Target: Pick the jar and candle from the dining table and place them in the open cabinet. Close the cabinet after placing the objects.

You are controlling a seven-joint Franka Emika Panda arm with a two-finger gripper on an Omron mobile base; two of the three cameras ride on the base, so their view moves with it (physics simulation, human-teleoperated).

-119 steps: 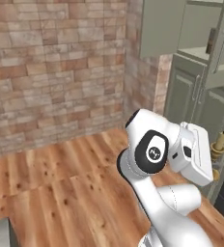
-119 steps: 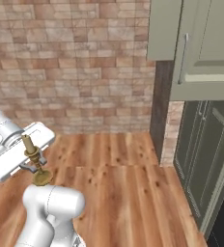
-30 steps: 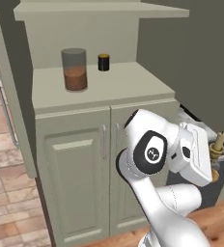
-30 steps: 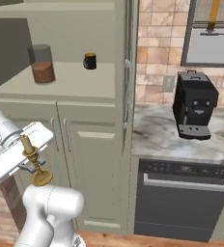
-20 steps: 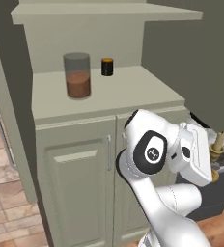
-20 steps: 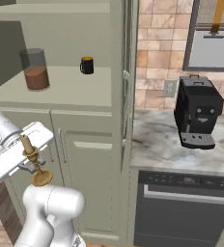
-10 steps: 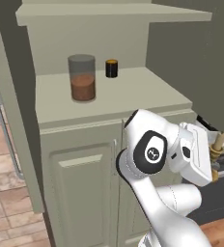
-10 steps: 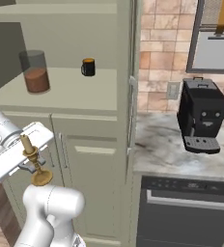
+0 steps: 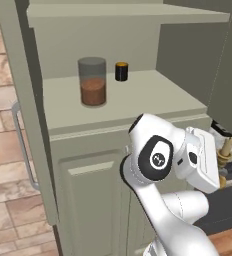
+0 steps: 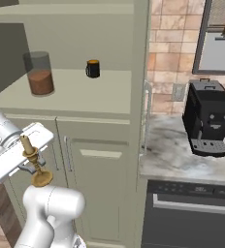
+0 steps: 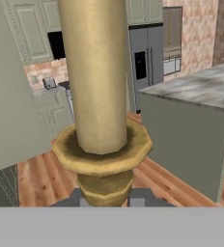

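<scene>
Standing open, the sage-green cabinet (image 9: pixel 113 165) carries the jar (image 9: pixel 92 81) on its flat shelf, upright, with a short black cylinder (image 9: pixel 121 71) near it toward the back. Beside the cabinet, a black coffee machine (image 10: pixel 209 117) sits on a marbled counter (image 10: pixel 172 160). Low before the cabinet, the gripper (image 10: pixel 31 162) has its jaws clamped narrowly on the gold candle (image 10: pixel 33 162).

We are seeing the cabinet (image 9: pixel 138 107) shelf carrying two things. The jar (image 9: pixel 92 81) is standing upright toward its left, and a short black cylinder (image 9: pixel 121 71) is sitting farther back, apart from it.
</scene>
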